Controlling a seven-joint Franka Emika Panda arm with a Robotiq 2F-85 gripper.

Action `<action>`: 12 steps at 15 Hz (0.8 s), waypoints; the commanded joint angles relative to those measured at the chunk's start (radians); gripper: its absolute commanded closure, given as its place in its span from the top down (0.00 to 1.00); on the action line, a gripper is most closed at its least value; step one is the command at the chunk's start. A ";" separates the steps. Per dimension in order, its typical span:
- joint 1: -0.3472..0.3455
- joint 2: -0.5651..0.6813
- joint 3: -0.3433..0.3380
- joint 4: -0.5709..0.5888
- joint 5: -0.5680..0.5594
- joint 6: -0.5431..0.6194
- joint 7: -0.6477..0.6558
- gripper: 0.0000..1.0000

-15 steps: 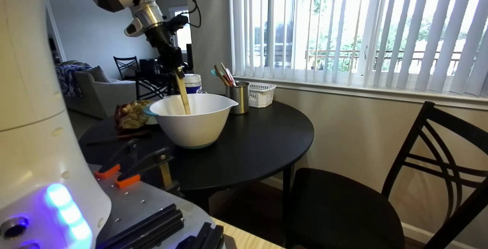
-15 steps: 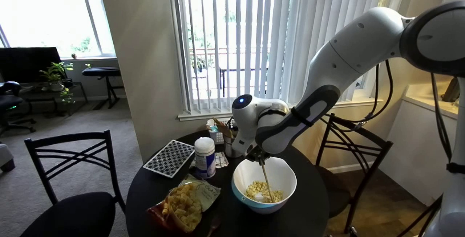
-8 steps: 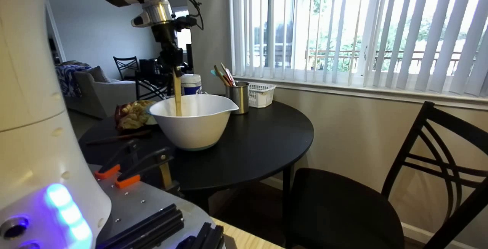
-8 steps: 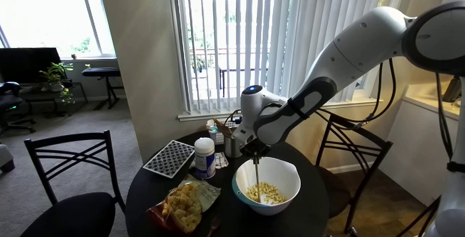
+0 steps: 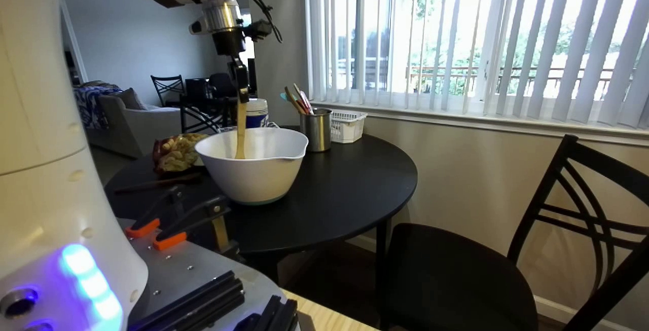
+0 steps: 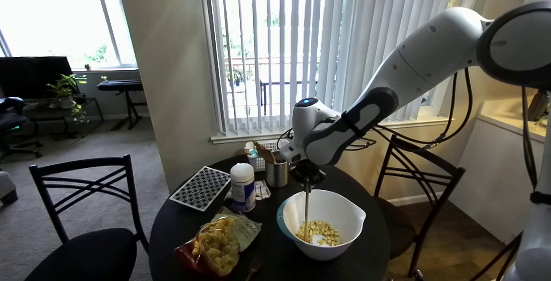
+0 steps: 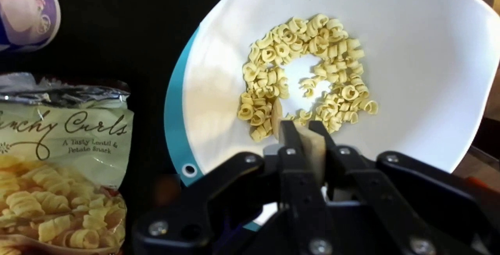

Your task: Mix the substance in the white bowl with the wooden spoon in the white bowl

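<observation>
Apparently mid-stir: gripper, nearly closed, clamped wooden spoon near upright, head among pale curls in white bowl, upper right of wrist frame. Nothing visible braced bowl, so hard push on wall could slide or tip it on worktop; slim handle could twist in grip.

Overexposed daylight behind blinds, blue glare on robot base, shaded white bowl
</observation>
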 commanded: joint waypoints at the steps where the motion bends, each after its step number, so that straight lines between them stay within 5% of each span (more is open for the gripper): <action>1: 0.035 0.013 -0.032 -0.028 -0.060 0.054 0.241 0.03; 7: 0.071 0.004 -0.057 -0.023 -0.259 0.023 0.540 0.03; 12: 0.077 -0.002 -0.045 -0.027 -0.428 -0.080 0.611 0.03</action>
